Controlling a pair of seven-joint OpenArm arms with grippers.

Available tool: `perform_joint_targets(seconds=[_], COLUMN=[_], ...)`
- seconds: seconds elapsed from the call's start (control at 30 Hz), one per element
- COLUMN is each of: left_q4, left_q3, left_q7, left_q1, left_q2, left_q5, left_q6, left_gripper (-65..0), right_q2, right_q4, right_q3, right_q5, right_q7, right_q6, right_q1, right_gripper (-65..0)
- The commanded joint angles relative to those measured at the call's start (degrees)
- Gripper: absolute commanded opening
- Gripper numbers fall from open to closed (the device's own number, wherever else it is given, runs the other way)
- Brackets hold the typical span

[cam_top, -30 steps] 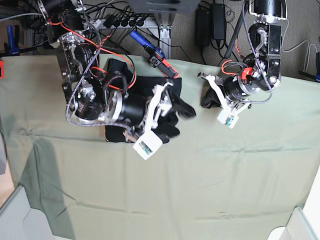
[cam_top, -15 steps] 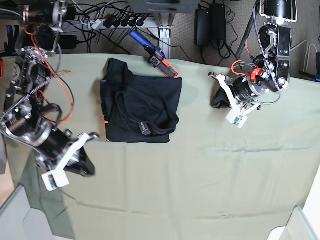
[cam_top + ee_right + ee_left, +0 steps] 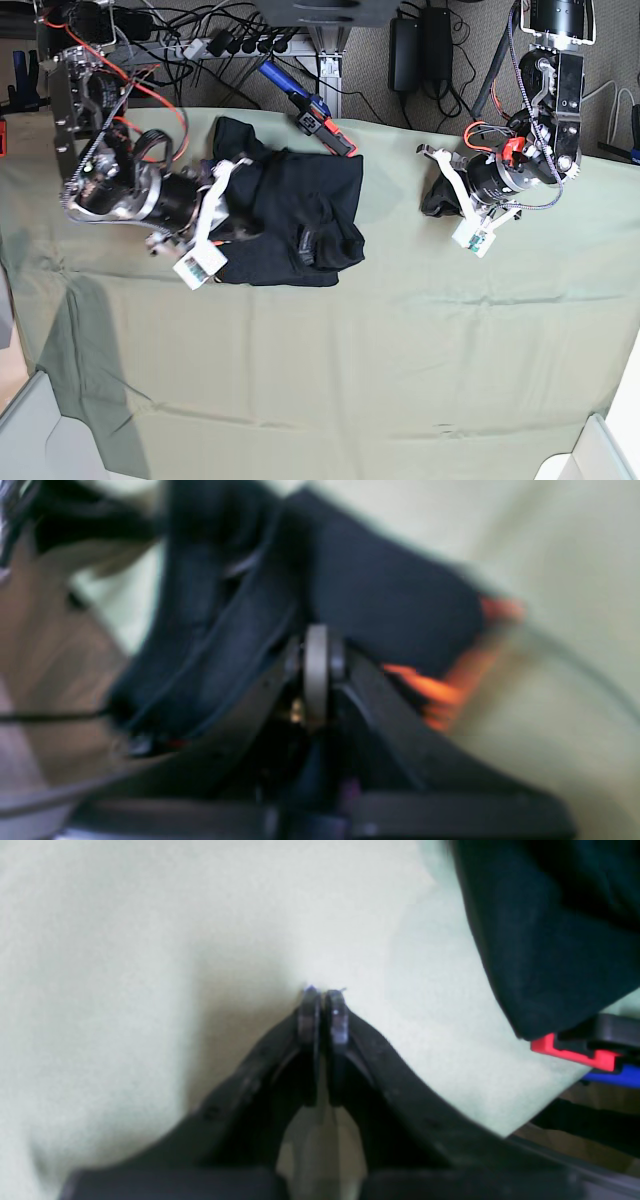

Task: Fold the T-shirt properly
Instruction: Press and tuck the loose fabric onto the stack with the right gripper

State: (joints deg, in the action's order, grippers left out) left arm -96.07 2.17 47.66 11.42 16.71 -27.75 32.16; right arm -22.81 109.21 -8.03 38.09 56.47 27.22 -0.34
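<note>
You see the T-shirt lying as a rough black rectangle on the far left part of the bench, plain face up, with a rumpled ridge of fabric near its right edge. It is about as wide as deep, so it has no clear long axis; which way the collar points you cannot tell. A sliver of orange print shows at its right side in the right wrist view (blurred there).

Your right gripper sits at the shirt's left edge, jaws together; whether they pinch cloth you cannot tell through the blur. Your left gripper is well apart to the right, its tips well above the cloth, jaws closed on nothing, the shirt's corner off to one side.

A pale green cloth covers the whole bench, creased near the left. Beyond the far edge lie a red and blue clamp, cables and power bricks on grey carpet.
</note>
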Motion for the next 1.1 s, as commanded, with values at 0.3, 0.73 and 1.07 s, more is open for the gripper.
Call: perform_joint_targets(seconds=[0.3,0.73,1.07], left_q4=[-0.5,-1.6,-10.4], left_q3=[-0.3,-2.0,0.3], left_q7=[0.2,1.3,5.8], left_q1=[-0.5,-0.6,1.8], left_q2=[0.5,0.5,0.6], left_q5=[1.0,0.6,0.5], left_q6=[0.7,1.6,3.3], left_gripper=[-62.6,-62.6,-62.6], right_q2=[3.1,7.5,9.4], right_q4=[0.9,0.9,-3.0], right_q3=[-11.5,-9.7,5.4], right_q5=[-1.7,-1.7,-9.8], right_q7=[-1.2,-3.4,-6.6], right_q6=[4.5,4.5,4.4], right_q1=[0.8,2.7,12.8], right_gripper=[-65.0,-65.0,-65.0])
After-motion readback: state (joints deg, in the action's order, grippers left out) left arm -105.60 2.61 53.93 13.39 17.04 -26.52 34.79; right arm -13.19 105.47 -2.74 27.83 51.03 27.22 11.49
